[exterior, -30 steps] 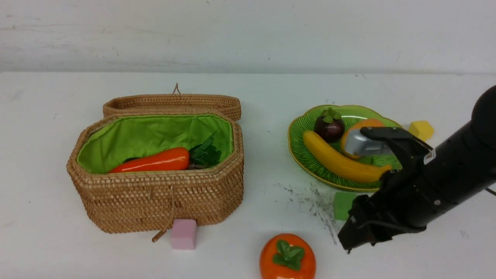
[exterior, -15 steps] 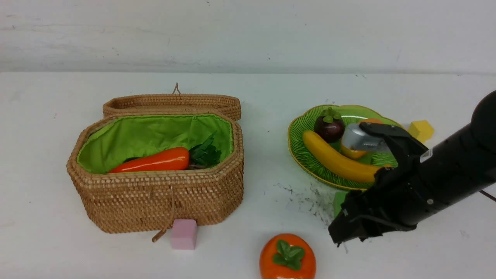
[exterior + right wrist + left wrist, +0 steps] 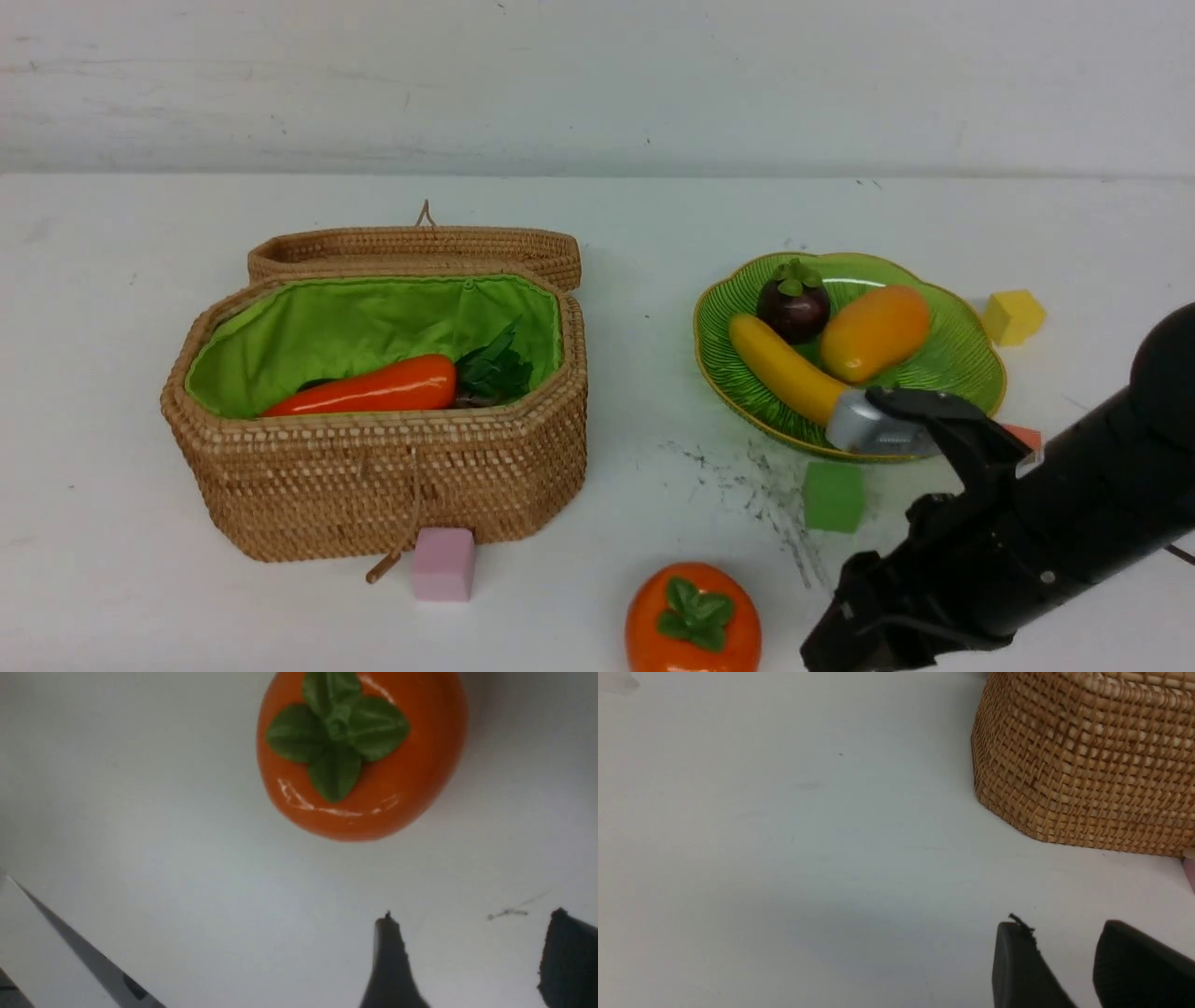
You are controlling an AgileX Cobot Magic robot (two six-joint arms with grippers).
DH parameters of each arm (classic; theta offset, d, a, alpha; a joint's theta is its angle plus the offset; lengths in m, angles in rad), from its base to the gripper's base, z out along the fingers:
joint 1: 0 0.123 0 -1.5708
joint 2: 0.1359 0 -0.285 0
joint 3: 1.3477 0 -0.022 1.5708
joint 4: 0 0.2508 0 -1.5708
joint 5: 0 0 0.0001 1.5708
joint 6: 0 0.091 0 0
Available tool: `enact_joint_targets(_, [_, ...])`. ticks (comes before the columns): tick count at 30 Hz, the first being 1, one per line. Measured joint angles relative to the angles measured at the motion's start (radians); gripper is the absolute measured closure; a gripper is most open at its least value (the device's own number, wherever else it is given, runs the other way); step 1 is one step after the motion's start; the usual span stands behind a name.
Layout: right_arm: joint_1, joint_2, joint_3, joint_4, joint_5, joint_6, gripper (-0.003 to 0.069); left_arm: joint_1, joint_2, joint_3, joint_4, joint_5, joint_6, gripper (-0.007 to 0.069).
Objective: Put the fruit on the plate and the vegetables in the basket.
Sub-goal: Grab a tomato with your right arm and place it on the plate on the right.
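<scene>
The wicker basket (image 3: 373, 467) stands open at the left, with a long red-orange vegetable (image 3: 373, 387) and green leaves (image 3: 495, 369) inside it. On the green plate (image 3: 962, 359) lie a mangosteen (image 3: 793, 303), a banana (image 3: 780, 369) and a mango (image 3: 874, 331). The persimmon (image 3: 693, 618) sits on the table near the front edge. My right arm (image 3: 1027, 551) reaches low toward it from the right. My right gripper (image 3: 472, 914) is open and empty, a short way from the persimmon (image 3: 362, 756). My left gripper (image 3: 1064, 924) is open over bare table beside the basket wall (image 3: 1087, 765).
The basket lid (image 3: 415, 248) lies folded back behind the basket. A pink cube (image 3: 442, 563) sits against its front. A green cube (image 3: 833, 496), a yellow cube (image 3: 1014, 315) and a partly hidden red cube (image 3: 1024, 436) lie around the plate. Dark scuffs (image 3: 747, 476) mark the table.
My right arm has drawn back from over the plate and dropped toward the front edge, nearer the persimmon. The mango now shows in full.
</scene>
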Motion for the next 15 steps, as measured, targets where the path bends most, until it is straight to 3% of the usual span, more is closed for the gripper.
enact_joint_targets(15, [0.0, -0.006, 0.015, 0.076, -0.024, -0.019, 0.0206, 0.0, 0.0, 0.0, 0.0, 0.0, 0.0, 0.0386])
